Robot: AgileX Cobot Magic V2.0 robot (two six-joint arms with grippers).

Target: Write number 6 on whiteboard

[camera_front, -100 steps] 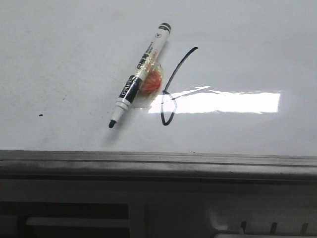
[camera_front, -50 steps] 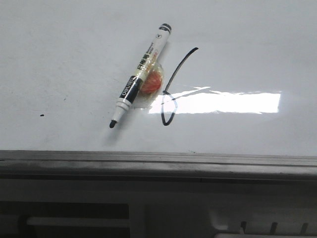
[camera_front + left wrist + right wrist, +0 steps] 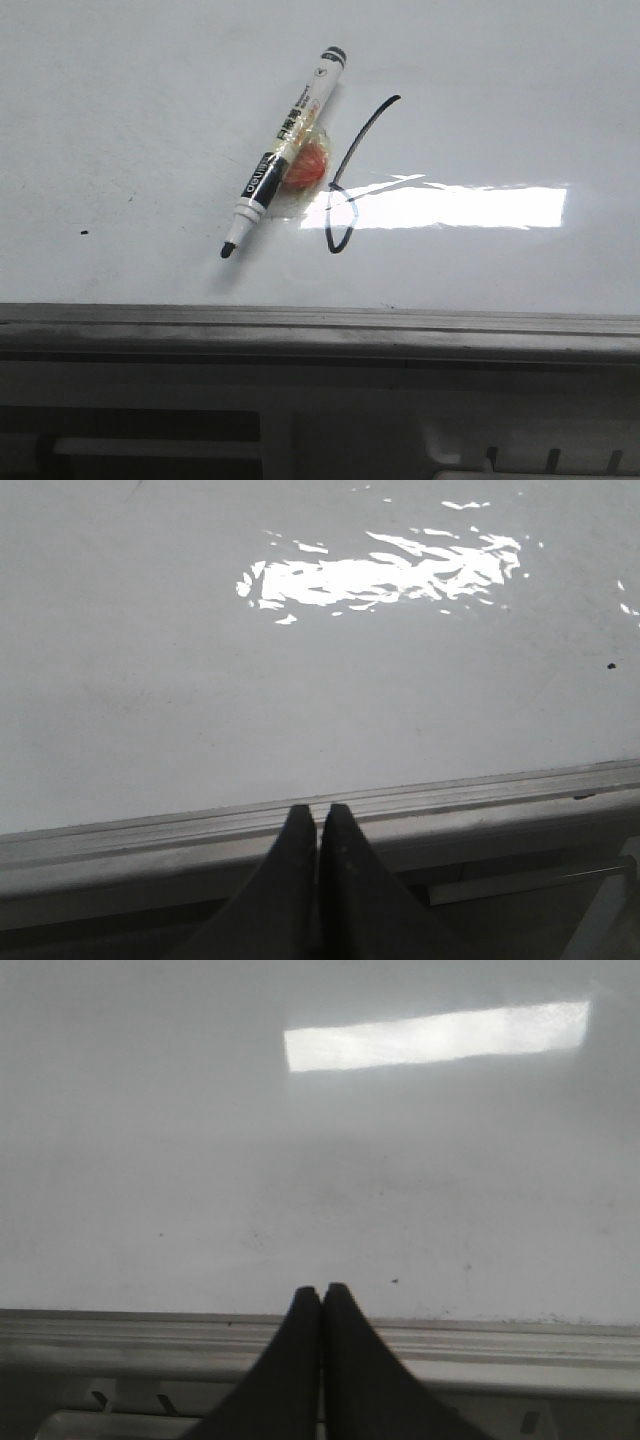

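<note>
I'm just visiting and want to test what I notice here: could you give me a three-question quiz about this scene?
1. True or false: the marker lies on the whiteboard, held by no gripper.
2. On which side of the marker is the number 6, seen from the front? A) left B) right C) underneath
3. Fill in: the fingers of the left gripper and the right gripper are pressed ____.

Key: 1 true; 2 B; 3 together, over the board's near frame edge, holding nothing.
</note>
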